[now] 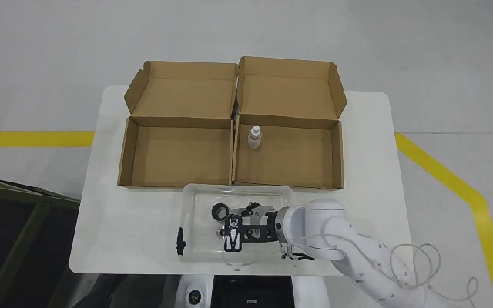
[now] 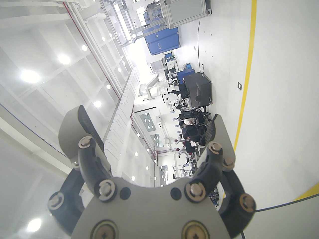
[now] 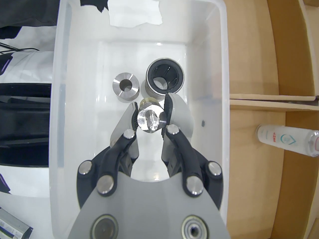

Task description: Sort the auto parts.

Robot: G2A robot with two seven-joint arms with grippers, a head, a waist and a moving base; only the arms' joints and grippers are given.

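Note:
A clear plastic bin [image 3: 221,80] [image 1: 192,202] sits at the table's front. Inside it, my right gripper [image 3: 149,111] [image 1: 231,231] is shut on a small silver metal fitting [image 3: 147,120]. Beside the fitting lie a silver bushing [image 3: 125,86] and a black-lined cylindrical bearing [image 3: 164,78] [image 1: 220,209]. A white bottle [image 1: 255,138] [image 3: 286,139] stands in the right cardboard box [image 1: 323,158]. The left cardboard box [image 1: 179,156] holds nothing. My left gripper [image 2: 149,123] is open, pointed out across the room, with nothing between its fingers.
The two open cardboard boxes stand side by side behind the bin, lids folded back. A small black piece [image 1: 179,243] of tape sticks to the left side of the bin. Bare table lies on both sides.

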